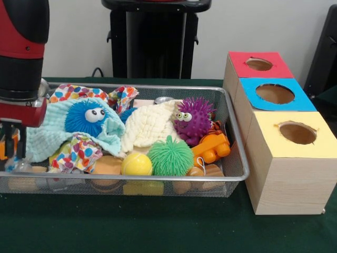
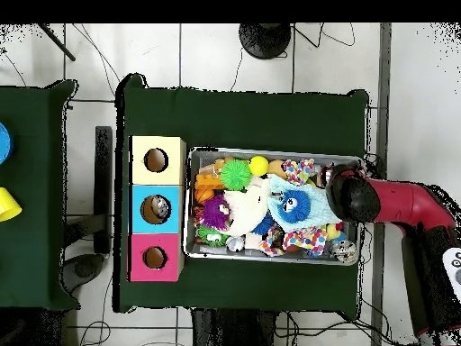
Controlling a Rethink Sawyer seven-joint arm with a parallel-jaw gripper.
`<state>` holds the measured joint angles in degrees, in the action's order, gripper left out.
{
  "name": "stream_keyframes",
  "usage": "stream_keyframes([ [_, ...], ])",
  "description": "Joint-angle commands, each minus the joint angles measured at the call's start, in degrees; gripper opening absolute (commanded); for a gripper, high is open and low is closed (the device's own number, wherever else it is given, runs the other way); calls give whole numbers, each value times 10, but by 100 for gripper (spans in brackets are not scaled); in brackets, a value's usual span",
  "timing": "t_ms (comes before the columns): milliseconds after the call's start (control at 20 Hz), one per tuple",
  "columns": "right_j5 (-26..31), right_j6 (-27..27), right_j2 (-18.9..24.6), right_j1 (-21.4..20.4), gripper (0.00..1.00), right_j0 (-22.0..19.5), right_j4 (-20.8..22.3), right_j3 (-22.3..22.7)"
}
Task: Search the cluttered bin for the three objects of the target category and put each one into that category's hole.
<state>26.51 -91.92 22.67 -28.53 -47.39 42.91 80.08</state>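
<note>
Bin [image 1: 231,132] on green worktop [image 1: 158,226] stays packed with toys and cloths, blue hole [image 2: 155,208] seemingly holds something already, arm hangs over bin's left end in front view, pincer [image 1: 11,150] state unreadable, more sorting left.

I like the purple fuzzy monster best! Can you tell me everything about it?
The purple spiky ball toy looks like soft rubber, covered in thin floppy spikes, with two googly eyes and a small mouth. It sits upright in the wire bin, near the boxes, leaning on the cream cloth, above the orange toy and the green spiky ball.
</note>
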Motion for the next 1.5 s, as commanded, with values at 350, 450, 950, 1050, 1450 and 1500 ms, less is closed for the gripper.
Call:
stream_keyframes([
  [350,88,54,14,-33,0,15,-28,24],
  [450,91,54,13,-34,0,16,-29,23],
  [950,85,55,1,-55,0,30,-18,26],
  [1050,87,47,-5,-68,0,37,-17,33],
  [1450,117,3,-43,-135,0,92,-31,60],
  [1500,127,0,-47,-144,0,98,-38,63],
])
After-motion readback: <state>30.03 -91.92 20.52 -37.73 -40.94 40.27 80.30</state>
